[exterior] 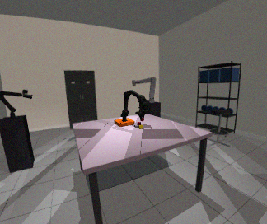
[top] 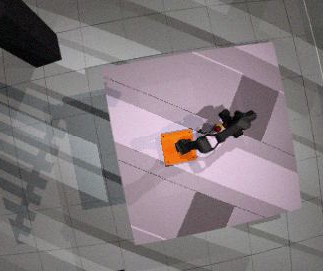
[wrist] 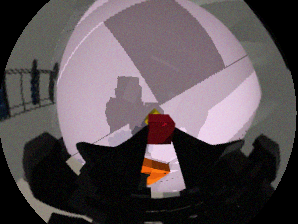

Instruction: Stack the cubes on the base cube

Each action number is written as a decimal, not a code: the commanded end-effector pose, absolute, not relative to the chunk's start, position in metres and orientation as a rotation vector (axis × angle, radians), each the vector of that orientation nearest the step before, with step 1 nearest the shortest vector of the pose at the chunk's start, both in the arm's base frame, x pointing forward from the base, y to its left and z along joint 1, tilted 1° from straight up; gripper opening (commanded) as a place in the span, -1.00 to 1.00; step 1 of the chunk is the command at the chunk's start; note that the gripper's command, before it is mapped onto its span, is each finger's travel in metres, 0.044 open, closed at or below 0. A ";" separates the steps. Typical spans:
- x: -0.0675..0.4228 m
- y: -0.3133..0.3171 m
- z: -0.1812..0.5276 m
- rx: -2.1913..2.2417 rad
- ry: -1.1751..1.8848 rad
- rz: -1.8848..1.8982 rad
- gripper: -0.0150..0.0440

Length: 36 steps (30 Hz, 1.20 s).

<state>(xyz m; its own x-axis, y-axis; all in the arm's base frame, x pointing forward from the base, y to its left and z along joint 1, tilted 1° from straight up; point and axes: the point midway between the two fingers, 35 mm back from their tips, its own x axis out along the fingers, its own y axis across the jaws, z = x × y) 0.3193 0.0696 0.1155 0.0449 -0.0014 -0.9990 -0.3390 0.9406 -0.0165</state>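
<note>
Red cube [wrist: 160,128] sits clamped between the two dark fingers of the pincer [wrist: 160,137], just below the middle of the wrist view; the jaws are partly closed, pressed on the cube's sides. Right behind the red cube's upper edge a sliver of a yellow cube [wrist: 154,112] peeks out, too little of it showing to tell whether the two touch. Below the held cube, between the fingers, an orange patch [wrist: 154,172] shows, blurred. In the top view the pincer [top: 222,125] lies right of centre, with red and yellow specks [top: 218,128] just beside it, too small to separate clearly. The arm [top: 205,143] runs down-left from there to its base on an orange plate [top: 172,141] near the middle of the frame. All of this rests on the pale lilac desk [top: 146,209]. In the exterior view the arm [exterior: 133,104] arches over the desk's far side, with the red and yellow specks [exterior: 139,124] low beside it.
</note>
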 end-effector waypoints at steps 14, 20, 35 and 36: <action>0.317 0.069 0.090 -0.276 1.518 0.253 -0.14; 0.317 0.069 0.090 -0.276 1.518 0.253 -0.14; 0.320 0.069 0.062 -0.277 1.518 0.254 -0.14; 0.320 0.069 0.062 -0.277 1.518 0.254 -0.14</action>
<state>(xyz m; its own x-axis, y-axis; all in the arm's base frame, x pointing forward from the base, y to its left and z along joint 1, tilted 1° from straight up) 0.3207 0.0704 0.0657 0.0402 -0.0024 -0.9992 -0.3359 0.9418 -0.0158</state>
